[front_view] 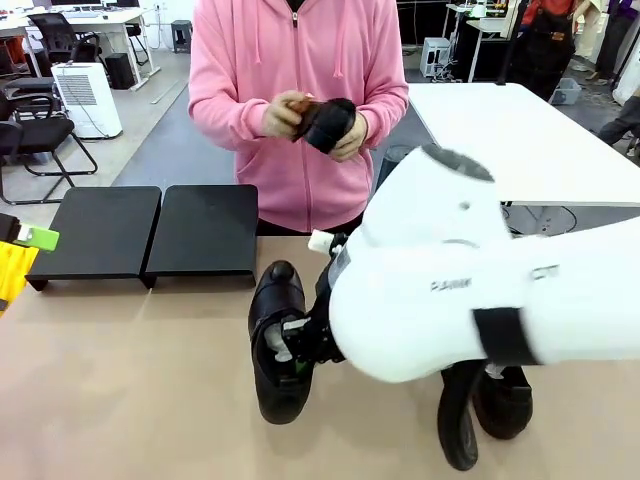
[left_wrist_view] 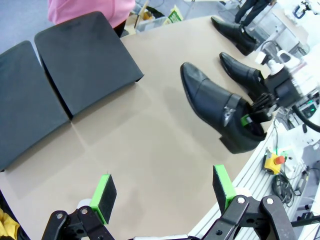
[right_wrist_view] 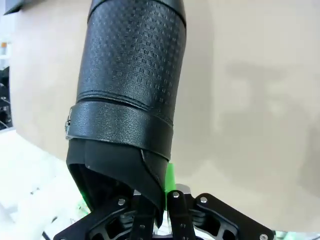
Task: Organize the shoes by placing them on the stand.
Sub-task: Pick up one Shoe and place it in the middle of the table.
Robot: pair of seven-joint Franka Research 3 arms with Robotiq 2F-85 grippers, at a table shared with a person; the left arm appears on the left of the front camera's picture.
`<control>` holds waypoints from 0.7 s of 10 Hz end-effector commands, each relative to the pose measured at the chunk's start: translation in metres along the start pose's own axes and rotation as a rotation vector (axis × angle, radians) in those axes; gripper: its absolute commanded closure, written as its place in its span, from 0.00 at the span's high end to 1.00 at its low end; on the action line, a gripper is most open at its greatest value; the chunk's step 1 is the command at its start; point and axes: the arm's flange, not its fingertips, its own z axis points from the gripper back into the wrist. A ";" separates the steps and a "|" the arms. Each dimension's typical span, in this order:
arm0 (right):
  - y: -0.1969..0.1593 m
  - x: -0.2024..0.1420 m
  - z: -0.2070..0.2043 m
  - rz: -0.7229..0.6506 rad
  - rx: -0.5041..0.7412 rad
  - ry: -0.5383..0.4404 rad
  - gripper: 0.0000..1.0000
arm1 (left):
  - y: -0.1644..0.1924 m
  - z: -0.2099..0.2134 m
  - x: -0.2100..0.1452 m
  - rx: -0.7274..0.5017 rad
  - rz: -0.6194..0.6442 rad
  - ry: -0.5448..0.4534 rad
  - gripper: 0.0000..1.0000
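- The robot's right hand (right_wrist_view: 161, 192) is clamped on the heel rim of one shoe (front_view: 277, 335) near the table's (front_view: 130, 390) middle. I judge that the hand is about to open.
- No shoe is on the stand (front_view: 205, 232) yet. The next move calls for setting this shoe down on the table and letting it go.
- The left hand (left_wrist_view: 162, 192) hangs with its fingers spread wide, holding nothing.
- Two more shoes (left_wrist_view: 241, 74) lie on the table further right, and a person (front_view: 300, 60) holds a fourth shoe (front_view: 328, 122).
- The table is smooth and tan, in an office with chairs (front_view: 40, 130) and white desks (front_view: 520, 140).

You face an open-plan office-lab: black swivel chairs (front_view: 40, 135) at ten o'clock, a white desk (front_view: 520, 140) at two o'clock.
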 end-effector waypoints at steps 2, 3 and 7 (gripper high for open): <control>0.002 0.001 -0.036 -0.046 -0.011 -0.023 0.00 | 0.002 0.000 0.001 -0.018 -0.011 -0.010 1.00; -0.001 -0.001 -0.043 -0.065 -0.012 -0.007 0.00 | 0.002 0.000 0.001 -0.018 -0.011 -0.010 1.00; -0.015 -0.001 -0.041 -0.067 -0.050 0.016 0.68 | 0.002 0.000 0.001 -0.018 -0.011 -0.010 1.00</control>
